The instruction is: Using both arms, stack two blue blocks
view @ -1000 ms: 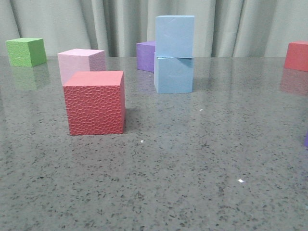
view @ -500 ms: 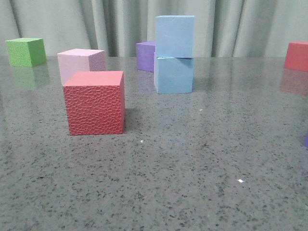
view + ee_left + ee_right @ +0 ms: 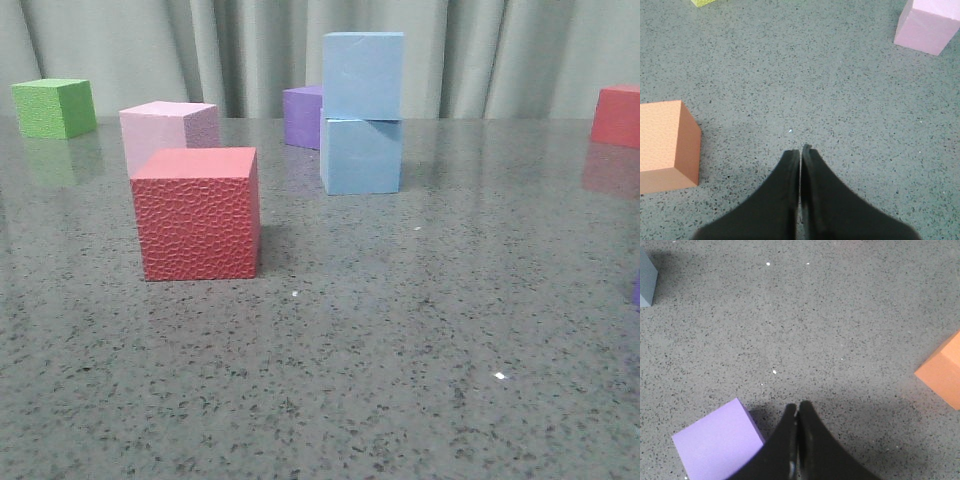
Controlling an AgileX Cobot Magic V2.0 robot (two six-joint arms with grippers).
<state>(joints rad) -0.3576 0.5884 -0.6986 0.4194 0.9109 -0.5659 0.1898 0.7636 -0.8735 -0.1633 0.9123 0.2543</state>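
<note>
Standing mid-table: upper blue block [image 3: 363, 75] stacked on lower blue block [image 3: 361, 155], purple cube [image 3: 303, 116] behind. Left gripper [image 3: 800, 152]: fingers clenched together, holding nothing, above bare tabletop [image 3: 420, 330]. Right gripper [image 3: 797, 408]: likewise.

Soft, even light falls from above. The polished table [image 3: 420, 330] mirrors faint reflections of the cubes, with small glints in front. Shadows are short and diffuse. Wrist views are slightly grainy, and colours shift warmer there.
</note>
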